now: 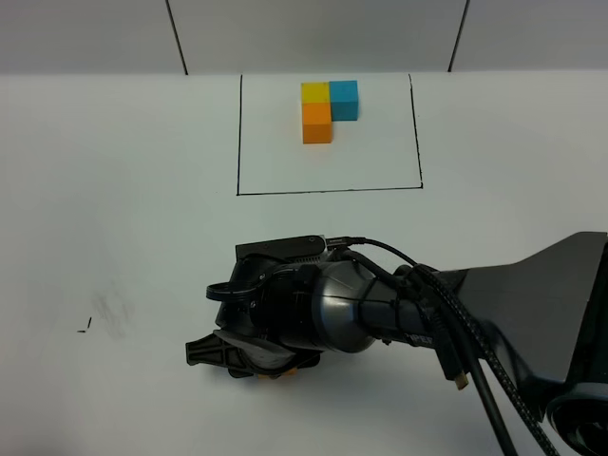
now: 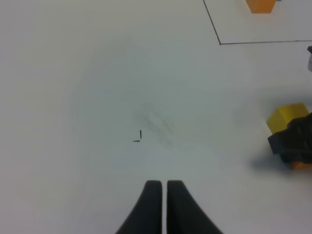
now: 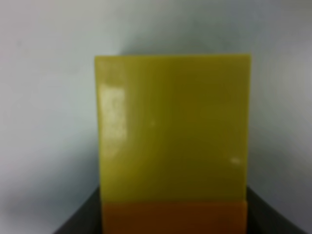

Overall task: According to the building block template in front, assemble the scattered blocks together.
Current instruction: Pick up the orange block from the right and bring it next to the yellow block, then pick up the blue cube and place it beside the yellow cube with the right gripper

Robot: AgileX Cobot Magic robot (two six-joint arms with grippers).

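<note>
Over on the left of the white tabletop (image 1: 114,190) there is just a pair of tiny black pen marks (image 1: 85,326) beside a faint grey smudge. The left gripper (image 2: 164,184) hangs on the near side of that patch, its two dark fingers pressed together with nothing between them. Moving towards the middle, on the near side, the right gripper (image 1: 237,353) has reached across from the right and sits low on the table, well short of the outline. Tucked in at its tip are two of the scattered blocks: a plain yellow matte cube (image 3: 173,126) and a plain orange matte cube (image 3: 173,219), flush against each other along one edge, the yellow one on the far side and the orange one nearer. The black fingers (image 3: 80,219) flank the orange cube on both sides, so the jaws stand apart about a block's width, but I cannot tell whether they are actually clamped on a cube or only bracketing it. Far side, centre: the building block template (image 1: 328,104), a small L of yellow, blue and orange cubes, sits inside a thin black drawn rectangle (image 1: 328,191). On the right, the dark right arm (image 1: 541,294) comes in from the near corner, with black braided cables (image 1: 475,351) looping along it.
</note>
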